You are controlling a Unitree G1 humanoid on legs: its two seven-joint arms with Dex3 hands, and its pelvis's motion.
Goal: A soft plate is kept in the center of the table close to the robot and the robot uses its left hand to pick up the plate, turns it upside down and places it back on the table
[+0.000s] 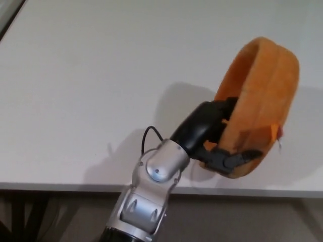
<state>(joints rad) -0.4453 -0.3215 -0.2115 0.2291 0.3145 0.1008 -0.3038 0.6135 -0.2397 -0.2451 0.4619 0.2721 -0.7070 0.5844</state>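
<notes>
I'm watching the left hand (214, 136) gripping the soft plate (262, 101) aloft on edge, mid-flip; placing it back is remaining

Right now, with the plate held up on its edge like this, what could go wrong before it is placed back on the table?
1. The left hand grips the soft orange plate only at its lower rim, so the plate may sag or slip out.
2. The plate hangs near the front edge of the white table; released here, it might land partly off the edge.
3. It stands on edge, so it could fall back onto the same side.
</notes>
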